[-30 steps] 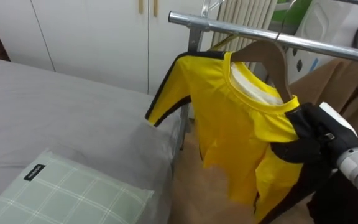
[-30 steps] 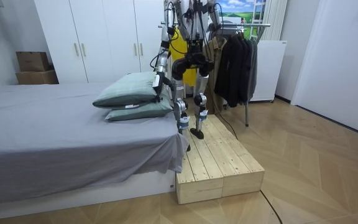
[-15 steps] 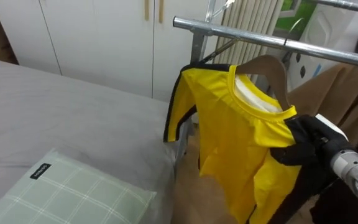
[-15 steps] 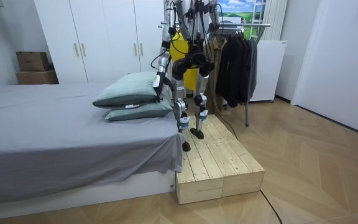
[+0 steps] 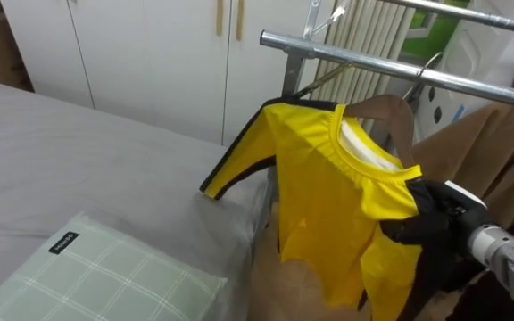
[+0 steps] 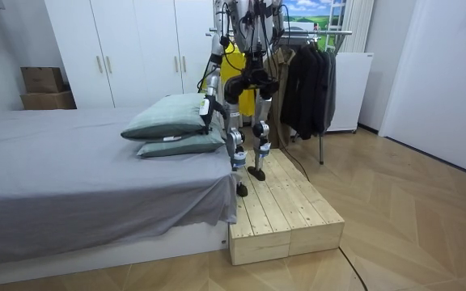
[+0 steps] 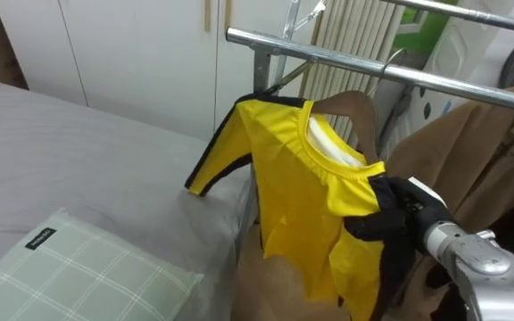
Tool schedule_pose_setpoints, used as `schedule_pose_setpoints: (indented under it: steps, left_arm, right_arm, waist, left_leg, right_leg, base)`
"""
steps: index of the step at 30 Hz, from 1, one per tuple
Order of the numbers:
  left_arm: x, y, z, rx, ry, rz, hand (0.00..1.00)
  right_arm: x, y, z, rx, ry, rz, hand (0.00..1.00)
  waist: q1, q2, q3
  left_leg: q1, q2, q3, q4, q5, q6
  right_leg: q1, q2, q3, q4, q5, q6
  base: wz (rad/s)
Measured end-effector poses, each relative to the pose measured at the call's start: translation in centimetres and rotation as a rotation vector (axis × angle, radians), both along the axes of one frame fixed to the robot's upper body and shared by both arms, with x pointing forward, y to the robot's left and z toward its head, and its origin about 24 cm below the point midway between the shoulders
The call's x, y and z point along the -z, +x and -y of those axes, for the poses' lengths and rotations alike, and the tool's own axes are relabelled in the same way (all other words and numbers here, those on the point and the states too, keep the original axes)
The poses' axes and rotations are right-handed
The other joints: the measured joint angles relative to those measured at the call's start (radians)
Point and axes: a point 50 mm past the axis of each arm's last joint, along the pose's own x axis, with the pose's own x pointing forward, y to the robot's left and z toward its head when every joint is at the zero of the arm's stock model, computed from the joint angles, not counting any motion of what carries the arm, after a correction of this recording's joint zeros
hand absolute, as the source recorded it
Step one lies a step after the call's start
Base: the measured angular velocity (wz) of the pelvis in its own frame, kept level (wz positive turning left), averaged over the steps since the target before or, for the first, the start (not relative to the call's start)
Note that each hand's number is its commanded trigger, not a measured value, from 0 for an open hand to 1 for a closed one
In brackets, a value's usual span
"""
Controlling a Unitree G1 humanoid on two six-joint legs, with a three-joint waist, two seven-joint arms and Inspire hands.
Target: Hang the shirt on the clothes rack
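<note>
At rail (image 5: 364,61), right hand (image 5: 426,218) stretched fwd, clenched on yellow shirt (image 5: 319,187) shoulder, hanger (image 5: 389,111) under rail.

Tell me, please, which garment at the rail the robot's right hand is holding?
The yellow shirt on the wooden hanger: the right hand grips its shoulder, while the brown coat beside it hangs untouched.

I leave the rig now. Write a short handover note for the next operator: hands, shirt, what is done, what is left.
Right hand: shut on the shirt at its shoulder.
Left hand: hangs at the robot's side, near the pillows; open.
Done: the shirt is on a hanger; its hook seems to be over the rail.
Left: release the shirt, then check that it hangs.
</note>
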Motion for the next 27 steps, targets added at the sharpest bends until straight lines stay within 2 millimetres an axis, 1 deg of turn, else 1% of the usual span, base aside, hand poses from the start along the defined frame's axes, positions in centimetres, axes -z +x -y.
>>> schedule_pose_setpoints:
  steps: [8,10,13,15,22,24,27]
  left_arm:
    - [0.0,0.0,-0.1,-0.009,0.002,0.003,0.0]
    - [0.0,0.1,-0.1,-0.008,0.005,0.01,0.0]
    - [-0.1,0.4,-0.2,-0.006,0.012,0.019,0.0]
    - [-0.1,0.4,-0.2,-0.005,0.017,0.019,0.0]
    - [-0.1,0.4,-0.3,-0.004,0.027,0.018,0.0]
    - [-0.1,0.4,-0.3,-0.005,0.027,0.02,0.0]
    - [-0.1,0.4,-0.3,-0.006,0.027,0.02,0.0]
  right_arm:
    - [-0.2,-0.1,0.5,-0.014,0.021,-0.007,1.0]
    - [0.2,-0.3,0.7,-0.007,0.044,-0.019,1.0]
    - [1.7,-0.8,1.3,0.035,0.073,-0.081,1.0]
    - [2.2,-1.0,1.5,0.052,0.076,-0.098,1.0]
    - [2.1,-0.7,1.8,0.055,0.073,-0.087,1.0]
    - [2.2,-0.8,1.9,0.057,0.069,-0.084,1.0]
    - [2.2,-0.9,2.1,0.057,0.061,-0.08,1.0]
  waist:
    - [0.0,0.001,0.0008]
    - [0.0,0.002,0.0014]
    - [0.002,0.0,0.003]
    - [0.002,-0.001,0.0034]
    - [0.002,-0.003,0.0063]
    - [0.002,-0.002,0.0085]
    - [0.002,-0.001,0.0089]
  left_leg:
    - [0.001,0.001,0.0,-0.005,0.0,0.0]
    - [0.002,0.001,-0.001,-0.005,0.0,0.0]
    - [-0.001,0.001,-0.004,-0.005,0.0,0.0]
    - [-0.002,0.001,-0.004,-0.006,0.0,0.0]
    - [-0.006,0.001,-0.003,-0.011,0.0,0.0]
    - [-0.007,0.002,-0.003,-0.014,0.0,-0.001]
    - [-0.007,0.003,-0.003,-0.017,0.0,-0.001]
  right_leg:
    - [0.0,0.001,-0.003,-0.006,0.0,-0.001]
    - [0.001,0.001,-0.005,-0.007,0.001,-0.001]
    - [-0.001,0.001,-0.008,-0.007,0.0,-0.001]
    - [-0.003,0.001,-0.007,-0.007,0.0,-0.001]
    - [-0.009,0.004,0.0,-0.008,0.0,-0.001]
    - [-0.011,0.003,-0.005,-0.009,0.0,-0.001]
    - [-0.012,0.003,-0.011,-0.009,0.0,-0.002]
  base:
    - [0.0]
    - [0.02]
    - [0.01]
    - [0.0]
    - [0.0]
    - [0.0]
    - [0.0]
